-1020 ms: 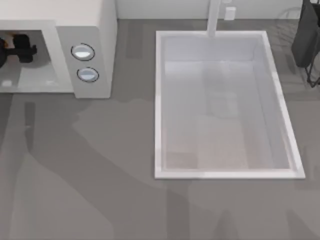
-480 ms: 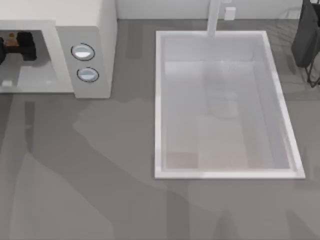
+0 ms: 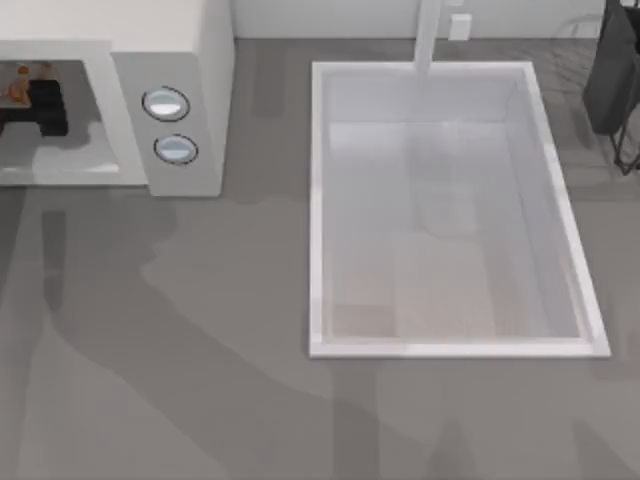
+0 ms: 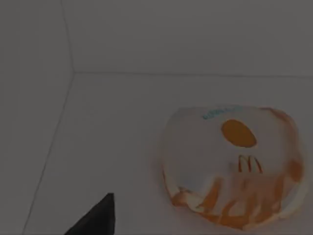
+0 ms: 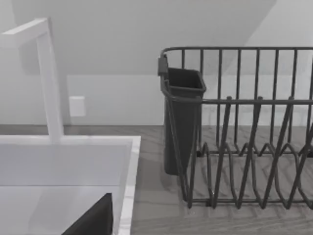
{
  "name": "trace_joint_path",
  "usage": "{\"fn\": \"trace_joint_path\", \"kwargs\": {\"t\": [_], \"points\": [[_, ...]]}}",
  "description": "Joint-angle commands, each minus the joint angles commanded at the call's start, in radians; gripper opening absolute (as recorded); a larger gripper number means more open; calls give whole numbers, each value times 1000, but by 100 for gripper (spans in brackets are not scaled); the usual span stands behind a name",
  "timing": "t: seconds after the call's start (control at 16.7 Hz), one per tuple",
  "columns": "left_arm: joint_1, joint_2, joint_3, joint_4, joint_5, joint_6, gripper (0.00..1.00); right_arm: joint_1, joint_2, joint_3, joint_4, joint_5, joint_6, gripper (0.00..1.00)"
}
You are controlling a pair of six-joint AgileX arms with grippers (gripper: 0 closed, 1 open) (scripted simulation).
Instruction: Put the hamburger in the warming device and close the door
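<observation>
Inside warming device (image 3: 190,60): hamburger (image 4: 232,166) | left hand (image 3: 35,105) grip unclear | sink (image 3: 315,200) alongside

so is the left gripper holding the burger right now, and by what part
It appears not: the hamburger lies on the warming device floor, apart from the left gripper.

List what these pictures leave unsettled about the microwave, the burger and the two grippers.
- The warming device: cut by the top view's left edge, so how far the door stands open cannot be told.
- The hamburger: in the top view, partly hidden by the left gripper inside the cavity.
- The right gripper: cut by the right wrist view's lower edge.
</observation>
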Motion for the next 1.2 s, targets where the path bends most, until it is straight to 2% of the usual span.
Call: {"fn": "trace_joint_path", "kwargs": {"t": [0.48,0.66,0.84,1.2], "points": [[81,-282,-570,230,77,33,100,0,0,0,0,0,0,100],[107,-365,-722,307,101,45,100,0,0,0,0,0,0,100],[120,-398,-779,342,112,50,100,0,0,0,0,0,0,100],[115,-408,-771,325,110,48,100,0,0,0,0,0,0,100]]}}
